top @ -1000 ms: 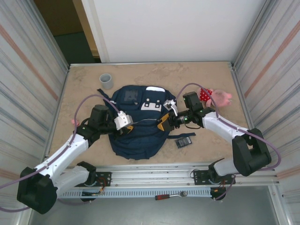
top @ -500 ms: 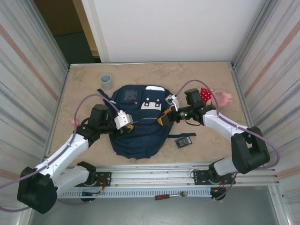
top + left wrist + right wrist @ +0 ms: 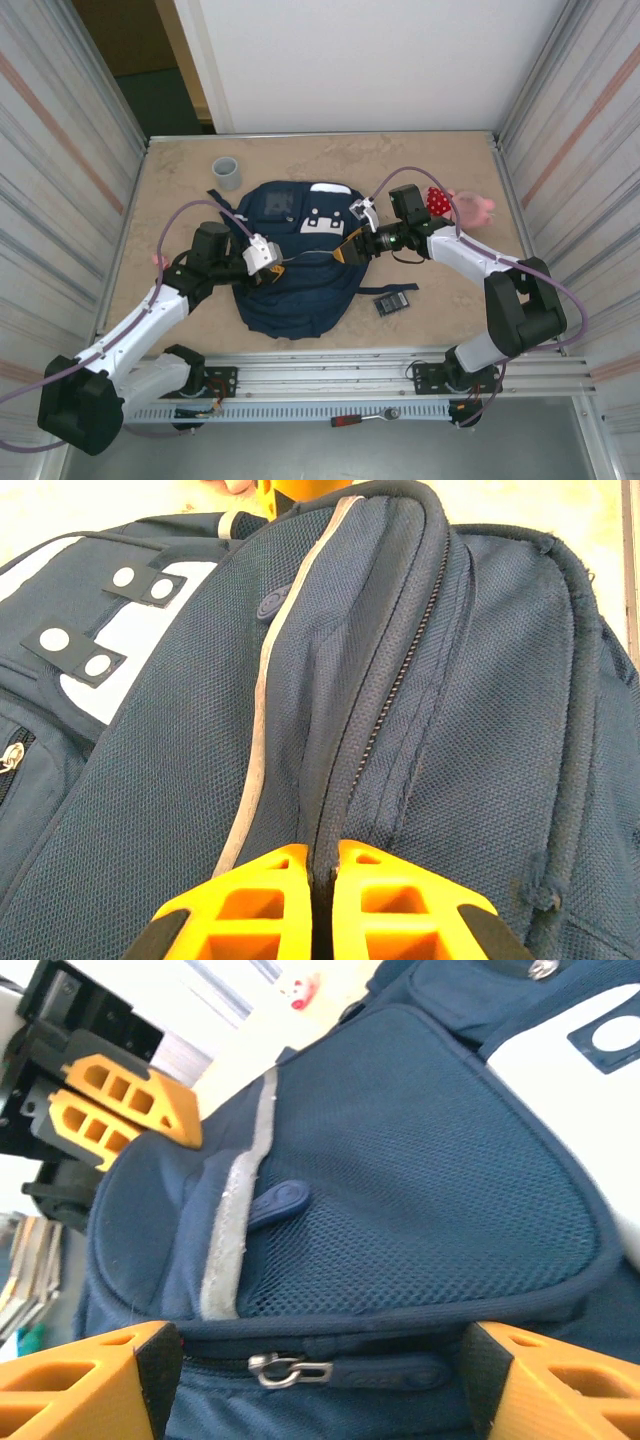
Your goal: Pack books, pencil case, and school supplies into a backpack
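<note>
Backpack (image 3: 295,275) lies flat mid-table, zips closed. One dark grey school supplies piece (image 3: 395,302) sits on the table (image 3: 180,190) just near-right of the bag, not touching it.

Left gripper (image 3: 320,858): closed tight, pinching the backpack's fabric at the zip seam on its left side. The zip teeth run away from the fingertips.

Right gripper (image 3: 315,1360): jaws wide open at the bag's right side, one finger on each side of the metal zip pull (image 3: 290,1367), touching neither pull nor cloth. The pull lies flat along its track, below the pocket with the pale stripe (image 3: 235,1230).

Judgement: the step in hand is taking the pull to open the bag.
- Centre the tab between the pads and close on metal, not on the fabric ridge above it.
- Confirm a firm pinch before any drag, since the tab is small and likely to slip.
- Pull along the seam line, not upward.
- The left pinch should hold the cloth taut so the track does not bunch.
</note>
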